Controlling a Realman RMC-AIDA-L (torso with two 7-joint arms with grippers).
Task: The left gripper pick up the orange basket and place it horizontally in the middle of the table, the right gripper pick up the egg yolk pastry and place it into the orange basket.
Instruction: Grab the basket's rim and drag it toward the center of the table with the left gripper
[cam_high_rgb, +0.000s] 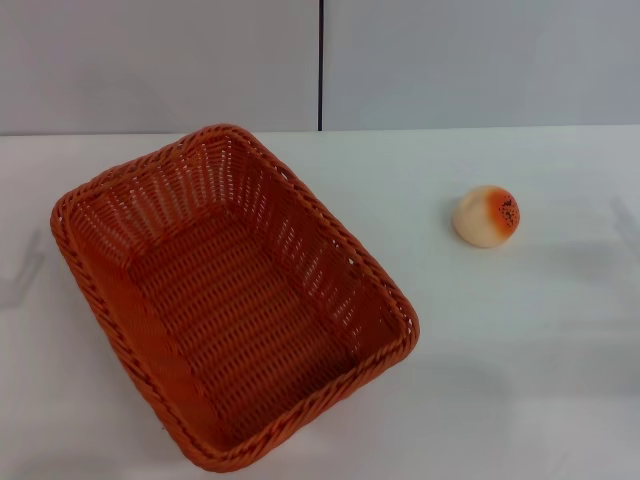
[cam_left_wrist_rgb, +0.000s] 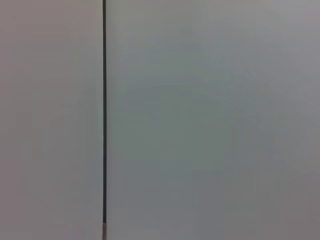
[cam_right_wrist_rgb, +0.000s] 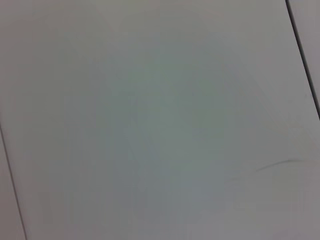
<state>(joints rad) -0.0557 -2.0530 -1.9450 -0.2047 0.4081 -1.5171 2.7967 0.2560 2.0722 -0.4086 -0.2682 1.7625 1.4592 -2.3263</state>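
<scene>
Where the head view looks down, the table (cam_high_rgb: 520, 340) fills most of the scene, a plain white top running from the near edge to a grey wall (cam_high_rgb: 160, 60) at the far side. That wall is made of flat panels, and a thin dark seam (cam_high_rgb: 320, 65) runs down between two of them just beyond the table's far edge. On the left half sits the basket (cam_high_rgb: 232, 300), orange and woven, resting flat on its base with its open top upward and nothing inside it. It lies turned at an angle, one corner pointing far and the opposite corner pointing near, and its near corner reaches almost to the lower edge of the view without being clearly cut off. Well apart from it, on the right and somewhat farther back, the pastry (cam_high_rgb: 486, 216) rests on the bare tabletop, cream with an orange-red patch and dark specks facing right. Only bare tabletop lies between the basket and the pastry. Neither gripper appears in any view, so I cannot tell how either pair of jaws stands. Faint grey shadows fall on the table at the far left and far right edges. Both wrist views show only grey panels crossed by thin dark seams, with nothing of the table or its objects.
</scene>
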